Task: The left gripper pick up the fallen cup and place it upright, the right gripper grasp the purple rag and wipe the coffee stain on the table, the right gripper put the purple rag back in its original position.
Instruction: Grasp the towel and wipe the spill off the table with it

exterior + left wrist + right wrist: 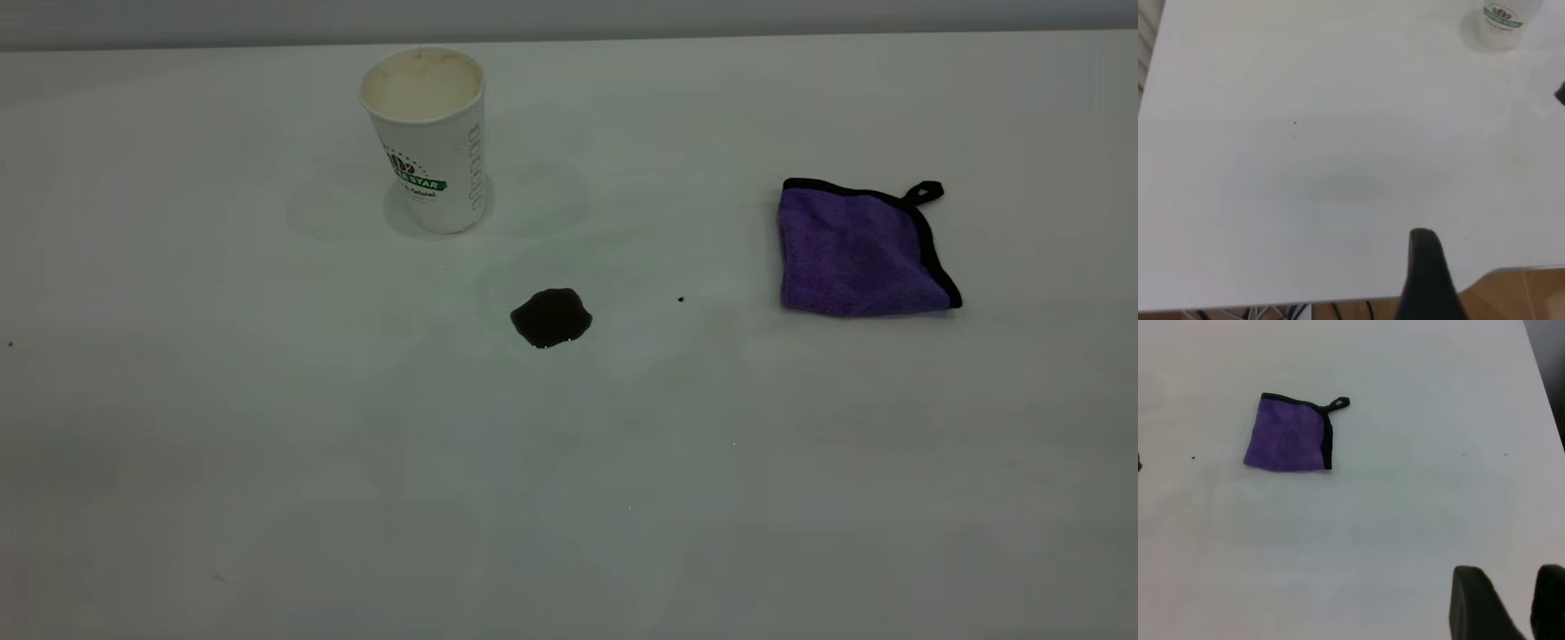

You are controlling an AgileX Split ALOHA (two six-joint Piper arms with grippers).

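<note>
Cup (428,138) upright, stain (551,317) unwiped. Purple rag (858,253) soft, limp: pinch mid-cloth. Right gripper (1519,603) jaws narrowly parted, empty; left jaws: wide open.

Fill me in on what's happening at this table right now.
Nothing is being handled at this moment. The cup stands upright on the table, so that step looks done. The coffee stain is unwiped, and the purple rag lies flat off to the side, untouched. The right gripper sits away from the rag with its fingers apart and empty. The left gripper is back near the table edge, well away from the cup.
</note>
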